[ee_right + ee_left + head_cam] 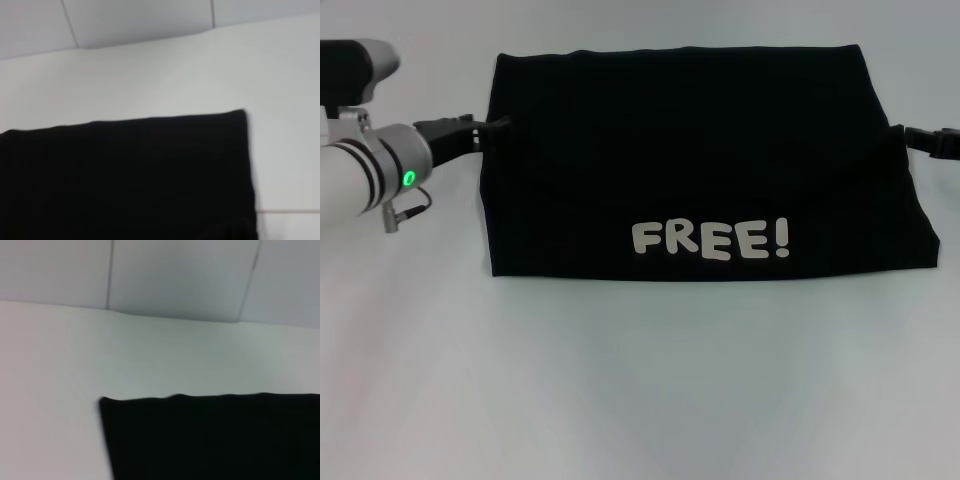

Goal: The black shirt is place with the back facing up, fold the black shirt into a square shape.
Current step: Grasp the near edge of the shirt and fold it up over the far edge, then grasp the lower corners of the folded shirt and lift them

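Note:
The black shirt (690,160) lies flat on the white table as a wide folded rectangle. White letters "FREE!" (710,240) face up near its front edge. My left gripper (492,128) reaches in from the left and meets the shirt's left edge toward the back. My right gripper (923,140) sits at the shirt's right edge, also toward the back. In the left wrist view a corner of the shirt (210,440) shows against the table, and in the right wrist view another corner of the shirt (130,175) fills the lower part.
The white table (640,400) stretches wide in front of the shirt. A pale panelled wall (180,275) rises behind the table's far edge. My left arm's white forearm with a green light (408,178) lies left of the shirt.

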